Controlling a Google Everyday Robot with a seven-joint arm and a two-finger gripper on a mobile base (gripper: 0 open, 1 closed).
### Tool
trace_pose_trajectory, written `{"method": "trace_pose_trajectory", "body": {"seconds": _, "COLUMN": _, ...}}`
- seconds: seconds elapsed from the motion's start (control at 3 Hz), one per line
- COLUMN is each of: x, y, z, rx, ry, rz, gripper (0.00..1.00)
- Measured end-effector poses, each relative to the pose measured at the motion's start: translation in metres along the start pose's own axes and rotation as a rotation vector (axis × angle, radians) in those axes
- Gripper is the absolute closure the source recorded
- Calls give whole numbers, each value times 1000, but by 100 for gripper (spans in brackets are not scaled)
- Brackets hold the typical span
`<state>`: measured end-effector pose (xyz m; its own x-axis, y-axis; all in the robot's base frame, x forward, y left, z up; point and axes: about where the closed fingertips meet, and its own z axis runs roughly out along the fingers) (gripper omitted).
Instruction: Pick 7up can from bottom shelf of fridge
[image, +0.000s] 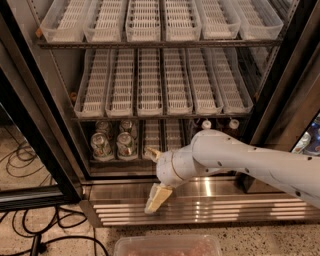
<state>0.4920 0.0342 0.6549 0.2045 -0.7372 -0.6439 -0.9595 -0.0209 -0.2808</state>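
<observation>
Job: take the 7up can (126, 145) out of the fridge (30, 107).
Done: the fridge stands wide open. The gripper (155, 175) is low down in front of it, right at the front edge of the bottom shelf (167, 135).
Not done: no can is picked up. The gripper does not touch any can.
Claw: its two tan fingers (158, 198) are spread wide apart, one up and one down, and there is nothing between them.
Where the can is: on the left side of the bottom shelf, in a small group of cans (100, 146), just to the left of the gripper. All of them show shiny silver tops, so I cannot tell for sure which one is the 7up. My guess is one of the front two.
Left to do: move the claw left and in to the can, squeeze it, then pull it out.
Racks: three, one above the other. The top two look bare.
Cans: four that I can see, two in front and two behind.
Bottles (206, 124): two white caps show, on the right side of the bottom shelf behind the arm (260, 162).
Arms and claws: one of each.
Tub (167, 245): one clear tub on the floor, at the lower edge.
Cables (35, 240): a few dark ones on the floor at the left. I cannot count them.
</observation>
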Motion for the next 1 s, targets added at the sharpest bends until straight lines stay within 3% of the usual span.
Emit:
{"method": "trace_pose_trajectory", "body": {"seconds": 0.33, "x": 3, "y": -1, "z": 9, "rx": 55, "ry": 2, "rz": 5, "gripper": 0}}
{"method": "trace_pose_trajectory", "body": {"seconds": 1.0, "x": 29, "y": 88, "z": 82, "rx": 63, "ry": 12, "rz": 171, "gripper": 0}}
